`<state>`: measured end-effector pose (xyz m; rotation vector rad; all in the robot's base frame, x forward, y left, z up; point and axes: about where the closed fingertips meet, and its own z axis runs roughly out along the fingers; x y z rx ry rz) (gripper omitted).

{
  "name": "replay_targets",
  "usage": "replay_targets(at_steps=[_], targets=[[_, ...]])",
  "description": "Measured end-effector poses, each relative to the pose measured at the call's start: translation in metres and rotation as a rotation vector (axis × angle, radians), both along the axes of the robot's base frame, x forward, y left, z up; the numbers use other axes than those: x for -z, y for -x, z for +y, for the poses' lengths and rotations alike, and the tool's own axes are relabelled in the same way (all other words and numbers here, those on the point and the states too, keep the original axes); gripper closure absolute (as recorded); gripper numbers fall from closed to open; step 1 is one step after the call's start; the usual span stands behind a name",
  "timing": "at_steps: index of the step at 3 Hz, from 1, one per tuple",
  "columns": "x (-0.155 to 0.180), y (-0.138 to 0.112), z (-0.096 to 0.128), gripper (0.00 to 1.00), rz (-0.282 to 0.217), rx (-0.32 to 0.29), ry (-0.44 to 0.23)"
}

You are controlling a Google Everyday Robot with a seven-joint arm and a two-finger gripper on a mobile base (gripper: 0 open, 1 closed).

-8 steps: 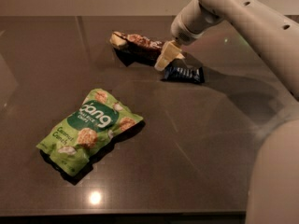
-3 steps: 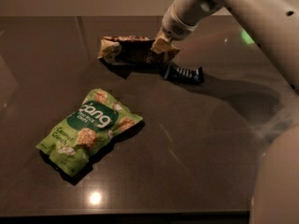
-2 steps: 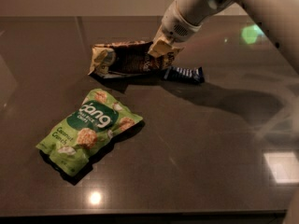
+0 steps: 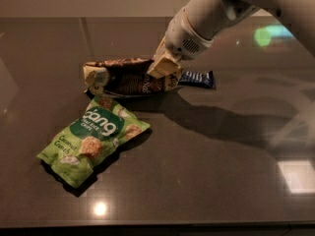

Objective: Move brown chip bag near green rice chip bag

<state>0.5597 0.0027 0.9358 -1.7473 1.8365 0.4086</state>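
The brown chip bag (image 4: 125, 78) is long, dark and glossy with cream-yellow ends. It hangs just above the dark table, tilted, its left end close to the top of the green rice chip bag (image 4: 92, 137). The green bag lies flat at the front left, lime-green with white "dang" lettering. My gripper (image 4: 163, 68) is shut on the brown bag's right part, its cream fingers pinching the top edge. The white arm reaches in from the upper right.
A small dark-blue candy bar wrapper (image 4: 198, 78) lies just right of the gripper, behind the brown bag's right end. The dark glossy table (image 4: 221, 151) shows light reflections at the front and right. Its front edge runs along the bottom.
The gripper has carried the brown chip bag from the back of the table leftward and forward, until its left end is beside the green bag.
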Motion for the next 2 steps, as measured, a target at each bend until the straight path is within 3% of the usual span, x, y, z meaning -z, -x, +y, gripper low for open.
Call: replay_targets(at_steps=[2], targets=[[0.009,0.046,0.008,0.38,0.021,-0.068,-0.012]])
